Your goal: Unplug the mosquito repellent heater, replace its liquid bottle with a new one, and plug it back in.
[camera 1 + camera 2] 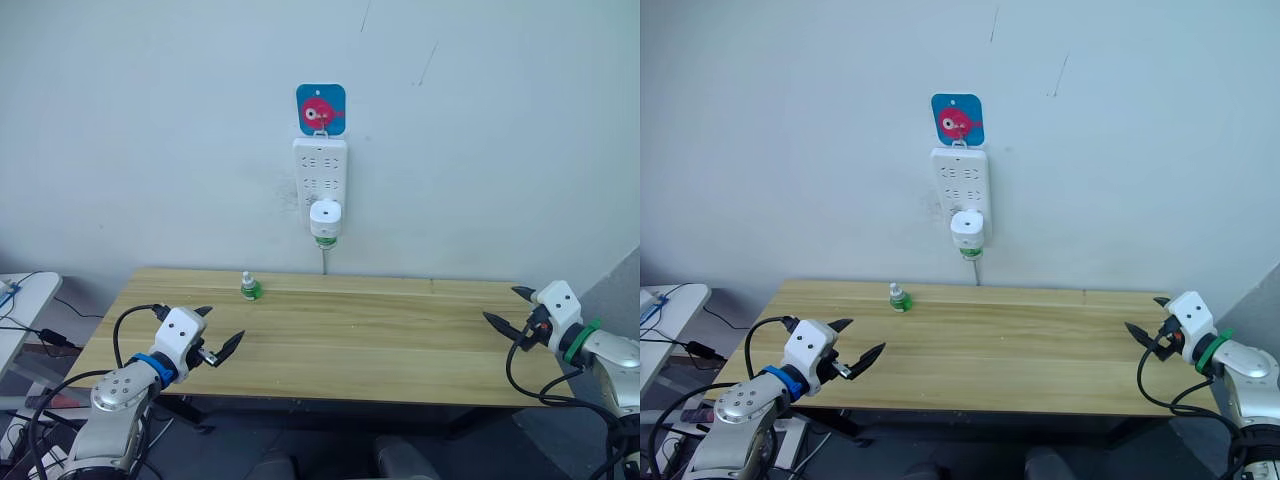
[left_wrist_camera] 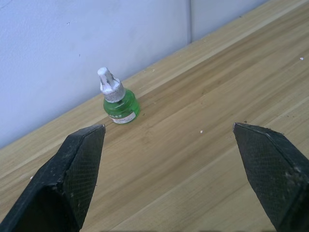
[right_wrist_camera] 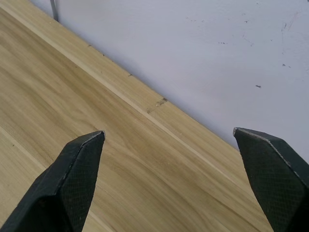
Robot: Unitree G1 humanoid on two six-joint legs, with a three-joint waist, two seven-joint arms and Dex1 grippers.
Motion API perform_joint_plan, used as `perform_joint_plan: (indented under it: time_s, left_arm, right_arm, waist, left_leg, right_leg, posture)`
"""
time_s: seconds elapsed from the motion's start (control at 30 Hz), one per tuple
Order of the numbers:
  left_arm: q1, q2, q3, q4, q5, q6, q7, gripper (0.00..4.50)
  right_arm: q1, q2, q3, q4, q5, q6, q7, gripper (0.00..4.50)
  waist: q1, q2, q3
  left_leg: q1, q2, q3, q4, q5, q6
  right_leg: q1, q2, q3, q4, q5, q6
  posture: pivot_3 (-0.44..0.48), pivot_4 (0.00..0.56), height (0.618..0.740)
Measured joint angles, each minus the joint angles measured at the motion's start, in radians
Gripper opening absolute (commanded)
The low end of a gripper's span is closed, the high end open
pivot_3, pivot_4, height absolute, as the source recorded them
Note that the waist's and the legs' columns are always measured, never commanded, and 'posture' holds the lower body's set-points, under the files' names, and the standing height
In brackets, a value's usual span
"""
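Note:
The white mosquito repellent heater (image 1: pixel 325 217) is plugged into the bottom of a white power strip (image 1: pixel 320 170) on the wall, a green bottle (image 1: pixel 324 240) hanging under it. A second small green liquid bottle (image 1: pixel 249 288) (image 2: pixel 117 99) with a white wick top stands upright on the wooden table (image 1: pixel 380 340) near its far edge. My left gripper (image 1: pixel 220 332) hovers open over the table's front left, the bottle ahead of its fingers. Over the table's right end, my right gripper (image 1: pixel 508 307) is open with nothing between its fingers.
A blue hook plate with a pink figure (image 1: pixel 321 108) holds the power strip up. The strip's cable (image 1: pixel 323 259) drops behind the table. A white side table (image 1: pixel 22 300) with cables stands at far left.

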Motion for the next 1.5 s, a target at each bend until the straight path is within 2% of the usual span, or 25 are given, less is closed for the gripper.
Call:
perform_joint_plan:
  time_s: [0.03,0.27,0.47,0.7,1.0,1.13,1.2,1.4,1.5]
  left_arm:
    - [0.0,0.0,0.0,0.0,0.0,0.0,0.0,4.5]
    - [0.027,0.052,0.0,0.016,-0.018,-0.014,-0.081,4.5]
    - [0.035,0.062,0.002,0.018,-0.04,-0.019,-0.116,4.5]
    - [0.064,0.085,0.019,0.018,-0.089,0.038,-0.156,4.5]
    - [0.118,0.114,0.045,0.033,-0.048,-0.004,-0.112,4.5]
    - [0.123,0.115,0.082,0.026,-0.08,-0.002,-0.127,4.5]
    - [0.1,0.115,0.093,-0.014,-0.106,0.023,-0.127,4.5]
    - [-0.059,0.13,0.094,-0.179,-0.215,0.252,-0.131,4.5]
    - [-0.228,0.129,0.07,-0.199,-0.261,0.351,-0.132,4.5]
  right_arm:
    - [0.0,0.0,0.0,0.0,0.0,0.0,0.0,4.47]
    - [0.039,0.015,0.0,-0.055,0.001,0.01,-0.002,4.47]
    - [0.041,0.015,0.0,-0.069,0.002,0.012,-0.001,4.47]
    - [0.05,0.016,0.0,-0.09,0.01,0.024,0.0,4.47]
    - [0.122,0.02,0.0,-0.195,0.042,0.063,0.001,4.47]
    - [0.154,0.018,-0.008,-0.285,0.058,0.092,0.008,4.47]
    - [0.173,0.015,-0.008,-0.367,0.078,0.117,0.018,4.47]
    - [0.198,0.019,0.003,-0.683,0.123,0.235,-0.001,4.47]
    - [0.171,0.062,0.04,-0.841,0.154,0.362,-0.074,4.47]
  waist:
    - [0.0,0.0,0.0]
    - [-0.001,0.001,0.001]
    - [-0.001,0.001,0.001]
    - [-0.001,0.002,0.009]
    - [0.0,0.003,0.051]
    - [-0.001,0.003,0.086]
    - [-0.001,0.003,0.104]
    - [-0.001,0.003,0.134]
    - [-0.005,0.002,0.152]
  left_leg:
    - [0.0,0.0,0.0,0.0,0.0,0.0]
    - [0.0,0.0,0.0,0.0,0.0,0.0]
    - [0.001,0.0,0.0,0.0,0.0,0.0]
    - [0.0,0.0,-0.001,0.0,0.0,0.0]
    - [0.001,0.0,-0.001,0.0,0.0,0.0]
    - [0.0,0.0,-0.001,0.001,0.0,0.0]
    - [-0.003,0.0,-0.001,0.001,0.0,0.0]
    - [-0.005,0.0,-0.004,0.0,0.0,0.0]
    - [-0.009,0.0,-0.008,0.002,0.0,0.0]
  right_leg:
    - [0.0,0.0,0.0,0.0,0.0,0.0]
    - [0.0,0.0,0.0,0.0,0.0,0.0]
    - [0.0,0.0,0.0,0.0,0.0,0.0]
    - [-0.001,0.0,0.0,0.0,0.0,0.0]
    - [-0.003,-0.001,0.0,0.0,-0.001,0.0]
    - [-0.003,-0.001,0.001,0.001,-0.001,0.0]
    - [-0.003,-0.001,0.001,0.001,0.0,0.0]
    - [-0.004,-0.001,-0.001,0.0,-0.001,0.001]
    - [-0.006,0.001,-0.003,0.001,0.0,0.002]
  posture:
    - [0.009,0.046,0.735]
    - [0.008,0.053,0.735]
    - [0.007,0.064,0.735]
    - [0.0,0.097,0.735]
    - [-0.028,0.165,0.735]
    - [-0.054,0.205,0.735]
    - [-0.078,0.226,0.735]
    - [-0.13,0.252,0.735]
    - [-0.147,0.257,0.735]
